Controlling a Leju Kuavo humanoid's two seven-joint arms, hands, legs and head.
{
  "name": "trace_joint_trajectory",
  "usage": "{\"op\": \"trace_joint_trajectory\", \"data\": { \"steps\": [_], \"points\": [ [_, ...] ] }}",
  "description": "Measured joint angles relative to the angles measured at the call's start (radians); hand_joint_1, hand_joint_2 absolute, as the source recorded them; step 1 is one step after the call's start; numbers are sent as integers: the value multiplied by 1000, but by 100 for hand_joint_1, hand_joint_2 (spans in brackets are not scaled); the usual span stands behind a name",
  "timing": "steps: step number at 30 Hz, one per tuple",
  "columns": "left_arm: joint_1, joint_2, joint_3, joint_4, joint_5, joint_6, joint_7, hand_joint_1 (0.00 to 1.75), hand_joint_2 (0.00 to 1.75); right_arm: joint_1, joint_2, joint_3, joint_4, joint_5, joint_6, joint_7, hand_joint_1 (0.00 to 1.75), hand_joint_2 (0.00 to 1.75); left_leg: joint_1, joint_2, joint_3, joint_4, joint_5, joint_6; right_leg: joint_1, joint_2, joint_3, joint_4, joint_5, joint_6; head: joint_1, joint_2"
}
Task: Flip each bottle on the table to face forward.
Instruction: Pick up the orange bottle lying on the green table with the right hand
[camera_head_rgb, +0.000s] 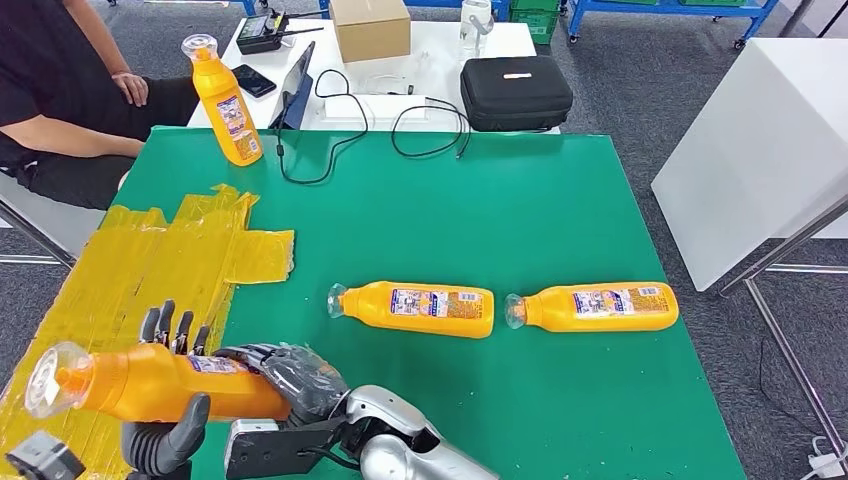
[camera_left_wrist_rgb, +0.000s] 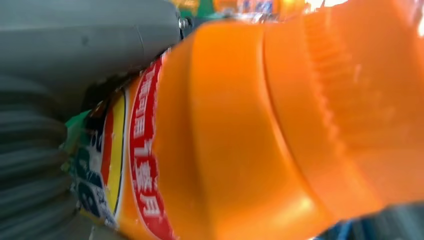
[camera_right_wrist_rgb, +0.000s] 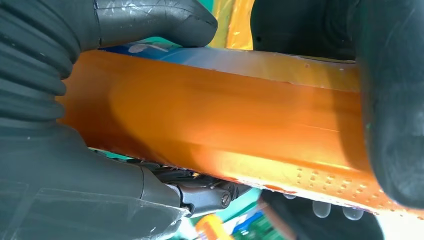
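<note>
Nearest to me, at the near left of the table, the held bottle hangs on its side above the yellow tape, cap pointing left. My right hand reaches across and grips its body: it holds the base end from the right. The right wrist view confirms it, with thumb and fingers clamped on the orange wall. My left hand sits right against the label end of this bottle in the left wrist view, and the head view shows its fingers and thumb around the bottle, gripping it.

A little farther out, mid-table, the middle bottle and the right bottle lie on their sides in a row, just apart, caps to the left and labels up.

At the far left edge the far bottle stands upright, beside a seated person. Beyond it is a white table with a black case and a box.

I judge these bottles to be glossy moulded plastic: fairly stiff, likely full and somewhat heavy, and slick. The flat mid-body over the label looks the safest grip; the clear cap looks too small and smooth.
</note>
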Motion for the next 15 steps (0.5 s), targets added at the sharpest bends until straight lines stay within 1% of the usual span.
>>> {"op": "trace_joint_trajectory", "data": {
  "steps": [4,15],
  "points": [
    [3,-5,21,3,-1,-2,-4,0,175,-21,20,-6,52,2,20,-41,175,175,0,-1,0,0,0,0,0,0,0,0,0,0,0,0],
    [4,-13,42,5,0,0,-4,0,175,-34,34,-6,94,9,23,-52,175,175,0,-1,0,0,0,0,0,0,0,0,0,0,0,0]
  ]
}}
